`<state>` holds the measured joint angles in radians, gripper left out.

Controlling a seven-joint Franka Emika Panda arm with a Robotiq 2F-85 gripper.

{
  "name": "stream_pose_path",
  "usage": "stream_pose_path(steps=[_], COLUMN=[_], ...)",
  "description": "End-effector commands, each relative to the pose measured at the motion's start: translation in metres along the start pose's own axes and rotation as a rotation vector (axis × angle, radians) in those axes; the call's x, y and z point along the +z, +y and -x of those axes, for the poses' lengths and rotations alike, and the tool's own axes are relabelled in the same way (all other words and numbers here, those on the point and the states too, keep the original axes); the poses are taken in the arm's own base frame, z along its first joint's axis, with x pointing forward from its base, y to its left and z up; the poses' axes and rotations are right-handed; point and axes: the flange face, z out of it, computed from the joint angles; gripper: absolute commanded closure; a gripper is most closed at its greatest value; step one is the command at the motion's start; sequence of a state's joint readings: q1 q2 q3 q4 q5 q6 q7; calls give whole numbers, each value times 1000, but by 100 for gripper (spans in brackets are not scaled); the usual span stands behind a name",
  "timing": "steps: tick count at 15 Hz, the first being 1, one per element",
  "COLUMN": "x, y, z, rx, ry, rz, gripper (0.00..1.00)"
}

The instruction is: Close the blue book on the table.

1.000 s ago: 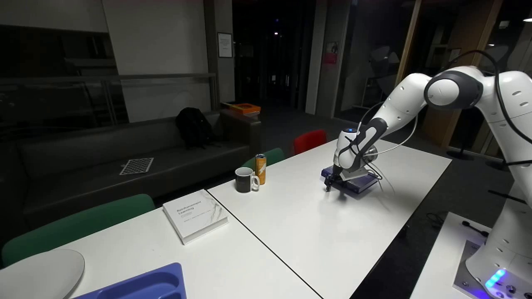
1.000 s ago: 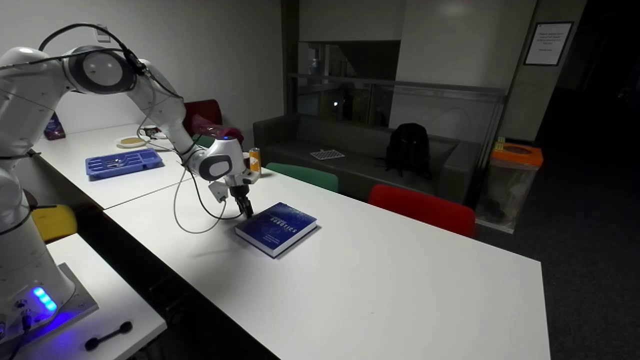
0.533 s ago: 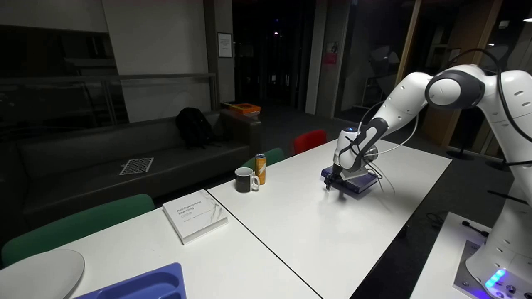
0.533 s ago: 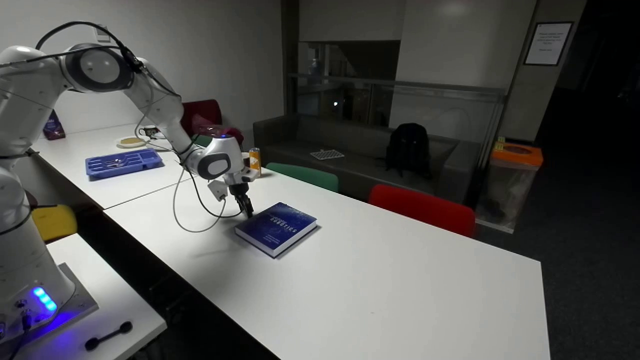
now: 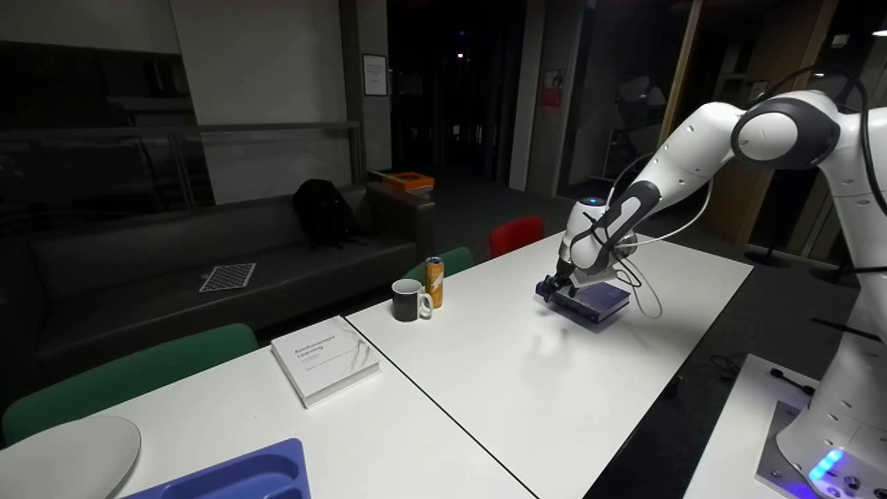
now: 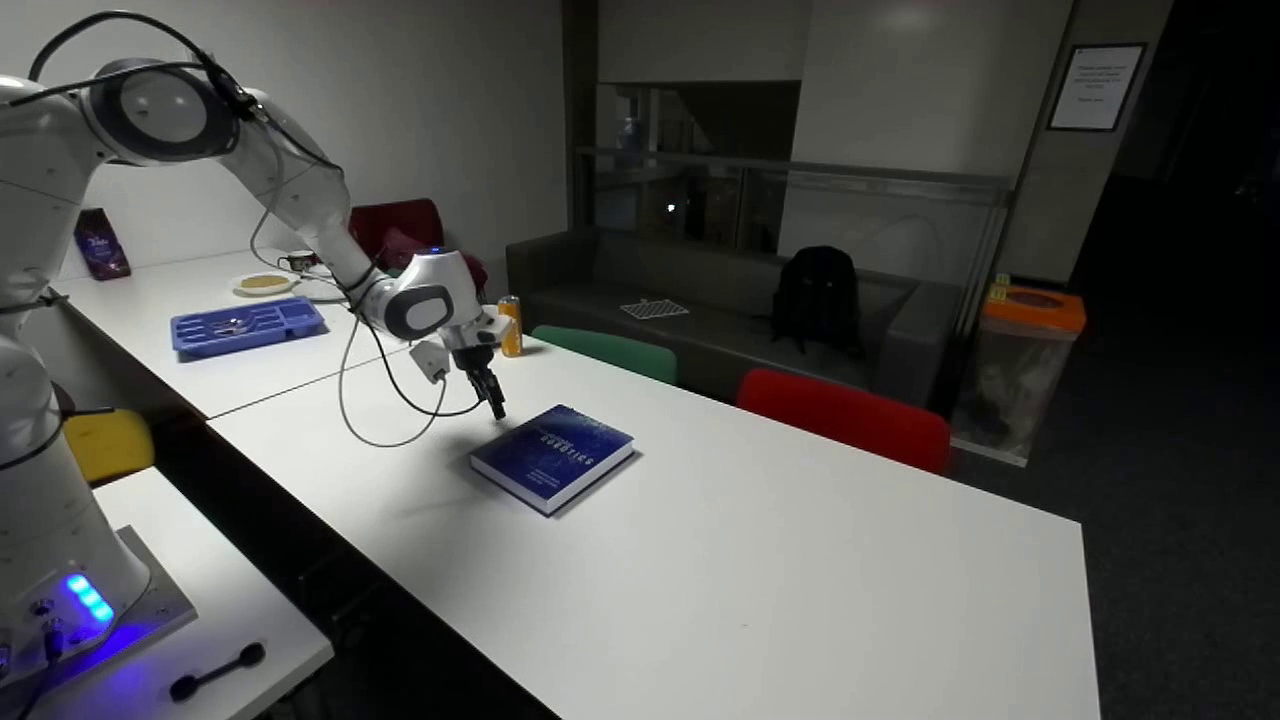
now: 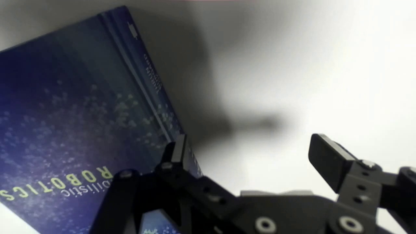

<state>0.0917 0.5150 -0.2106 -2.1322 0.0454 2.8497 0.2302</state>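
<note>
I'm hovering the fingers (image 7: pixel 331 159), spread wide and holding nothing, just off the spine side of the blue book (image 7: pixel 81 107), which is lying closed on the bench (image 6: pixel 800 560), mostly left of the gap in wrist view, so pressing is likely needing a leftward shift.

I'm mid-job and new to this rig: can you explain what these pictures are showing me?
The machine is a white jointed robot arm ending in a black two-fingered gripper. Both exterior views are taken from outside it; the wrist view comes from its wrist, looking down past the gripper. On the white rectangular tabletop lies a dark blue hardcover book, closed. Farther along are a dark-and-white mug, a slim orange can, a thick white book and a blue plastic tray. Nothing is held: the gripper hangs open.
</note>
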Motion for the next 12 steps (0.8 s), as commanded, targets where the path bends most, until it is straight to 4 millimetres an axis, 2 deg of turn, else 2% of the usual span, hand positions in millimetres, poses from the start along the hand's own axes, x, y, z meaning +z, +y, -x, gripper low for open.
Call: stream_pose_path(steps=[1,6,12], x=[-48,-95,-147], y=[21,56,92], z=[2,-1,14], rx=[19,44,60], ry=[36,45,13], rz=[-8,-33,-43], gripper=[0,0,0])
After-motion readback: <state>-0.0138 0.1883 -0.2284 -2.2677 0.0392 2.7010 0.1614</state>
